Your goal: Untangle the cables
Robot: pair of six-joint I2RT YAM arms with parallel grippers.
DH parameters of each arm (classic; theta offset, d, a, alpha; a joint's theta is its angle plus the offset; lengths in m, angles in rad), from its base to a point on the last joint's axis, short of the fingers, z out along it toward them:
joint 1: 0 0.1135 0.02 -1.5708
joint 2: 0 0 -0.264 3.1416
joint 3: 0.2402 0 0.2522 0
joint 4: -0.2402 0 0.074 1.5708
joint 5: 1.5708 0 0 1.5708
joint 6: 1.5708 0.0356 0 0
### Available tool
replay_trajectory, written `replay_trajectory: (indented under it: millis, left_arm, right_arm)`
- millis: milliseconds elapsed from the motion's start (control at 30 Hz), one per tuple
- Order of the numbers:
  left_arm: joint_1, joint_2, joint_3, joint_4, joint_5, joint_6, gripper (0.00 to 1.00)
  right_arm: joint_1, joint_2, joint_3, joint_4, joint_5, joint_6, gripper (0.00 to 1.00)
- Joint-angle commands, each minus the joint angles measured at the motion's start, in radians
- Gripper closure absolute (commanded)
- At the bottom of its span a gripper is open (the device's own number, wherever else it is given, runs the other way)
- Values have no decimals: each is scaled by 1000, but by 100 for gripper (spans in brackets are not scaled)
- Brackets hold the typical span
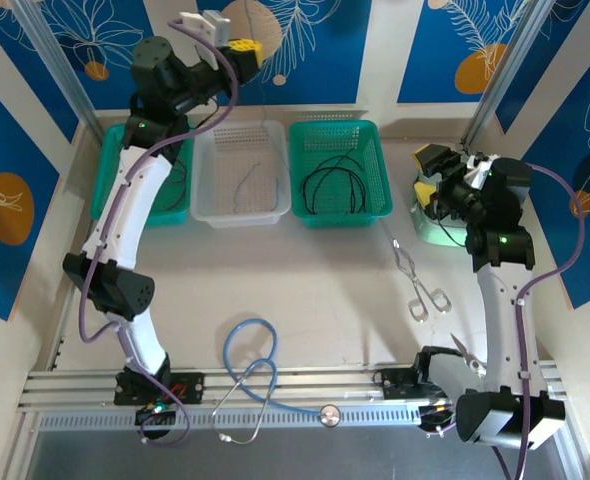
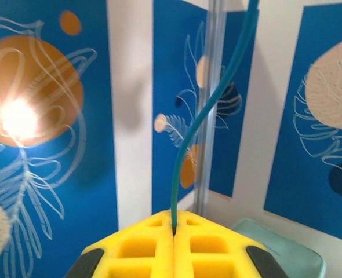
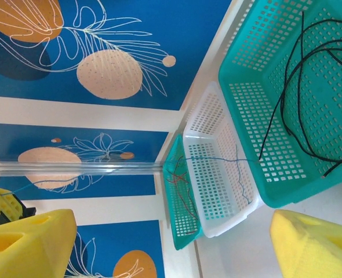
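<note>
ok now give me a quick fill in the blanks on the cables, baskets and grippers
1. The left gripper is ___ on a thin blue cable.
2. The coiled cable in the right-hand teal basket is ___.
3. The middle basket is ___.
4. The right gripper is ___.
Missing words: shut; black; white; open.

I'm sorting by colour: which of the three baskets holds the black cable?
The green basket at the row's right end: the black cable loops inside it. The white middle basket holds a thin blue-grey cable instead.
</note>
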Motion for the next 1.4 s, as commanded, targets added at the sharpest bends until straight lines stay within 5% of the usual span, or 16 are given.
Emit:
replay_trajectory:
  millis: [0,267,433,933,1100,1367]
  left_arm:
    - [46,9,43,137,45,-41,100]
    - [50,68,91,403,-21,-39,100]
    - [60,119,197,356,-17,-35,100]
    - [76,-55,-526,488,-80,30,100]
    - [73,-59,-658,343,-145,82,100]
    - [68,187,-405,-402,-332,163,100]
  right_arm:
    - [-17,-24,-9,-29,-42,-33,13]
    - [-15,-9,-32,1,-46,-17,14]
    - [-14,-15,-34,-8,-39,-23,14]
    - [-21,-23,-49,-25,-50,-47,15]
    - [-23,-26,-69,-7,-48,-29,15]
    - [-8,-22,-63,6,-57,-30,16]
